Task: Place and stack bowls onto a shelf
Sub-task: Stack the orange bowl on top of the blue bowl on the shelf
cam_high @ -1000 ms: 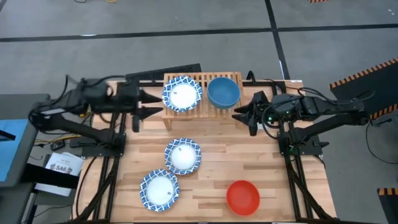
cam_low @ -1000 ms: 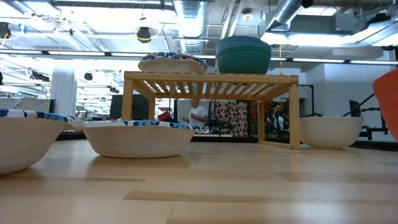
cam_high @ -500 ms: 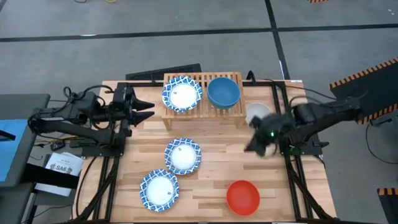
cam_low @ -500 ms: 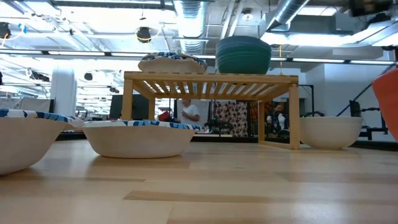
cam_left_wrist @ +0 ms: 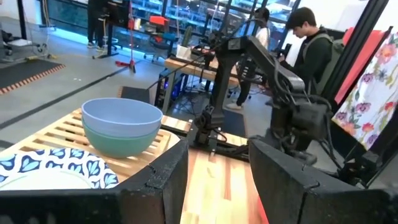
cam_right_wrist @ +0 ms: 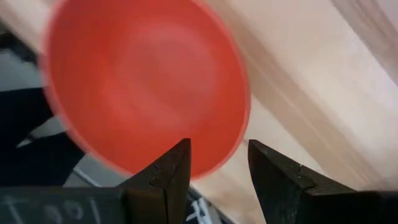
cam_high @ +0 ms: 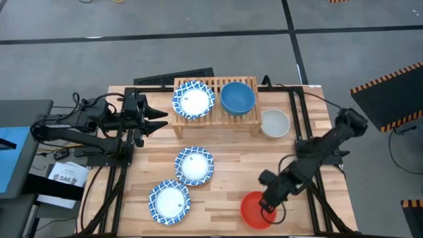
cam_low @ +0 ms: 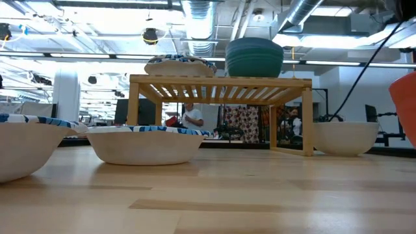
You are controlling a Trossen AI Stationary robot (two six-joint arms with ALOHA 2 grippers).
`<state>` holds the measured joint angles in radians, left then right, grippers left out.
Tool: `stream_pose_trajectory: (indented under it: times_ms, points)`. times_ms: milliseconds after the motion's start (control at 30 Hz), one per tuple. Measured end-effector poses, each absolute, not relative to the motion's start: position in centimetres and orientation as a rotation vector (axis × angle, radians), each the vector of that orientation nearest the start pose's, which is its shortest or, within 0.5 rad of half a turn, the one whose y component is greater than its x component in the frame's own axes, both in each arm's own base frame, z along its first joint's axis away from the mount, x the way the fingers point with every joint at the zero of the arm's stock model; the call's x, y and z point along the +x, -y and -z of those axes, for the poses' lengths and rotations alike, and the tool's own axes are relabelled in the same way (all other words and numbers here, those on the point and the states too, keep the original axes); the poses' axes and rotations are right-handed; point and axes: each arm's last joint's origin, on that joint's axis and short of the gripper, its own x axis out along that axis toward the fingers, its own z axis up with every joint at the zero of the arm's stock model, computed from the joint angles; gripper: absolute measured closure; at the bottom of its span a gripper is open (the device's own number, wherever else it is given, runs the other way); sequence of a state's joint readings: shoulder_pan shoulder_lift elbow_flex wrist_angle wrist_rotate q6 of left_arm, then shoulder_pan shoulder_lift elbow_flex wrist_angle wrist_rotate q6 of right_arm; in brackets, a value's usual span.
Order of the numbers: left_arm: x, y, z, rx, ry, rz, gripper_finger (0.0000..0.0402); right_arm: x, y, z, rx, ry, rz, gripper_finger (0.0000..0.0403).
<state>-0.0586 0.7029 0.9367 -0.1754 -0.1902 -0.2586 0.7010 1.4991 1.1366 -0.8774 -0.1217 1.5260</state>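
The red bowl (cam_high: pixel 256 209) sits near the front right corner of the plank table (cam_high: pixel 225 178), a smooth, glossy round dish, and my right gripper (cam_high: pixel 267 203) hangs just over its right rim with its two dark, angular fingers (cam_right_wrist: pixel 168 171) spread apart; in my right wrist view the rim shows in the gap between them, and I cannot tell whether either finger touches it. To the left on the table lie two blue-and-white patterned bowls with plain white centres, one near the middle (cam_high: pixel 193 165) and one closer to the front left (cam_high: pixel 169 201); from the low view their undersides are pale and smoothly curved. Further back stands the shelf (cam_high: pixel 215 84), a low rack of light wood with a slatted top and short legs. On its left half rests another patterned bowl (cam_high: pixel 193 100); on its right half a plain blue bowl (cam_high: pixel 237 97) is nested inside a green bowl (cam_left_wrist: pixel 124 140), the two rounded walls stacked rim above rim. Just beside the shelf's right end, on the table, sits a plain white bowl (cam_high: pixel 275 122), matte and shallow. My left gripper (cam_high: pixel 158 119) waits over the table's left edge, level with the shelf's left end and pointing toward it, its blocky, rough-textured black fingers (cam_left_wrist: pixel 158 180) parted and holding nothing. Beyond the table, in the left wrist view, a person (cam_left_wrist: pixel 305 37) in dark clothes stands by flowered fabric (cam_left_wrist: pixel 379 74).
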Motion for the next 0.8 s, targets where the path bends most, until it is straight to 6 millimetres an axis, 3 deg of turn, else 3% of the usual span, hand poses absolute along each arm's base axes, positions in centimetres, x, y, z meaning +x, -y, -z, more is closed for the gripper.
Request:
stream_pose_trajectory:
  times_ms: [300, 567, 700, 800]
  points:
    - [13.9, 0.3, -39.5, -0.251, 0.076, -0.124, 0.0246, 22.3, -19.1, -20.9, 0.822, -1.52, 0.512, 0.0216]
    - [13.9, 0.3, -39.5, -0.251, 0.076, -0.124, 0.0246, 23.4, -19.6, -19.2, 0.797, -1.538, 0.491, 0.0224]
    - [13.9, 0.3, -39.5, -0.251, 0.076, -0.124, 0.0246, 23.6, -19.6, -18.7, 0.804, -1.569, 0.489, 0.0273]
    - [13.9, 0.3, -39.5, -0.251, 0.076, -0.124, 0.0246, 23.6, -19.5, -19.4, 0.823, -1.571, 0.436, 0.0354]
